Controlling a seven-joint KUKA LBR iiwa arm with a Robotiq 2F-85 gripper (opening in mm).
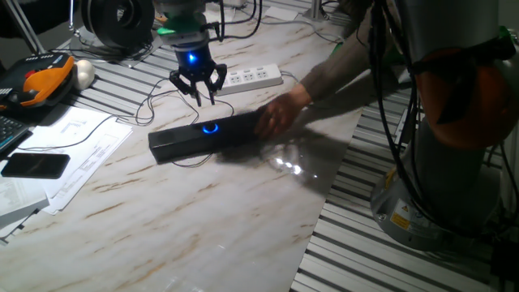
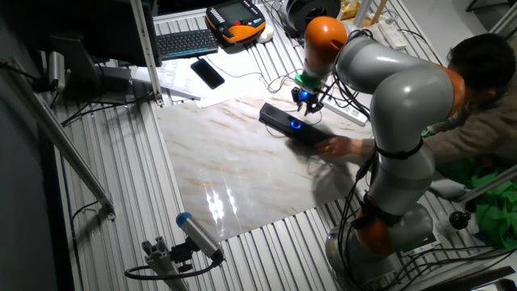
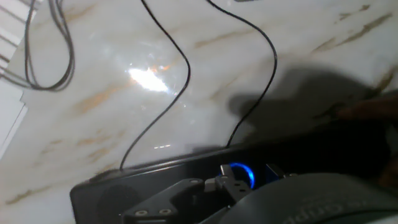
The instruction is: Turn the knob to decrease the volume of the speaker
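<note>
Right now the long, slim black rectangular speaker (image 1: 212, 134) lies slantwise on the pale marble-patterned surface (image 1: 186, 219), and the small round knob ringed in glowing blue (image 1: 211, 128) sits at the middle of its top face. The two-finger end effector (image 1: 198, 96) hangs directly above that knob, fingertips pointing down and close over the blue ring, with a small gap between the tips and the speaker as seen from one fixed view. Its fingers (image 1: 180, 83) stand spread apart, closed on nothing. From the other fixed view the end effector (image 2: 306, 103) is again just over the lit knob (image 2: 296, 124), near the middle of the speaker (image 2: 292, 125). A person's hand (image 1: 280, 109) rests on the right-hand end of the speaker, holding it against the surface. In the hand view the blue ring (image 3: 241, 173) glows at the bottom edge beside a dark finger (image 3: 174, 198); the picture is dim and blurred there, so contact cannot be judged from it. A white power strip (image 1: 253, 77) lies behind the speaker, well apart from the knob.
</note>
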